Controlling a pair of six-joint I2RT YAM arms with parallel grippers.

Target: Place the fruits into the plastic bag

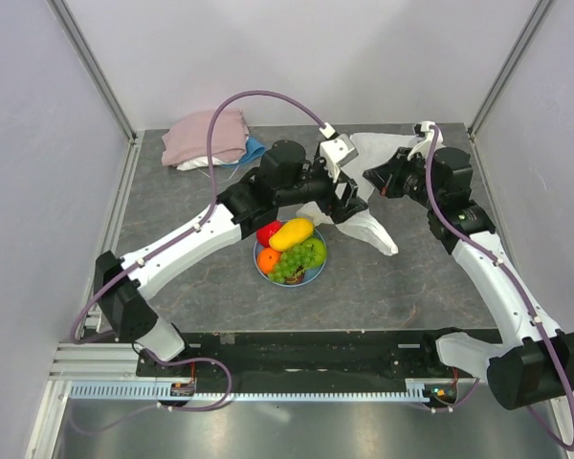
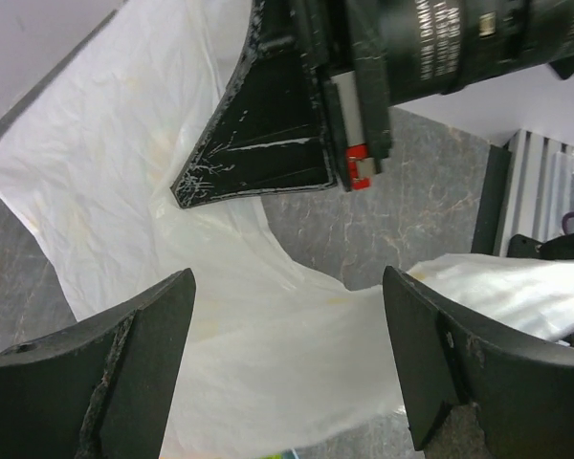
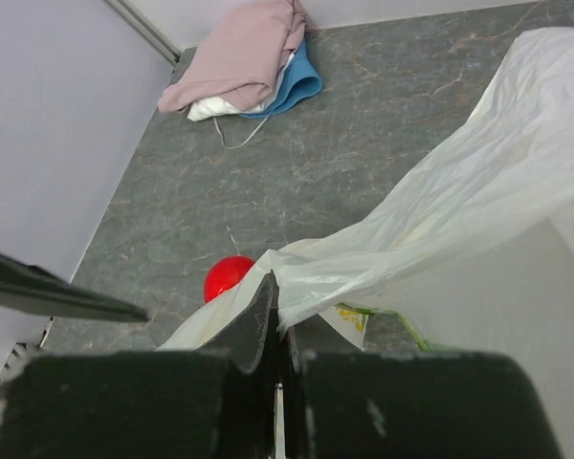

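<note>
The fruits lie on a light-blue plate [image 1: 313, 276]: a red apple [image 1: 268, 232], a yellow mango [image 1: 292, 233], an orange [image 1: 268, 259], green grapes [image 1: 290, 268] and a green fruit [image 1: 312, 251]. The white plastic bag [image 1: 375, 231] stretches from the back of the table toward the plate. My right gripper [image 1: 374, 181] is shut on the bag's edge [image 3: 364, 277] and lifts it. My left gripper [image 1: 348, 203] stands open just beside it. In the left wrist view the bag [image 2: 96, 172] spreads under and between the left gripper's [image 2: 287, 354] fingers. The red apple [image 3: 228, 277] peeks from behind the bag.
A folded pink cloth [image 1: 206, 137] on a blue one lies at the back left corner. Grey walls and metal posts close in the table on three sides. The right gripper's finger [image 2: 258, 143] hangs close beside the left gripper.
</note>
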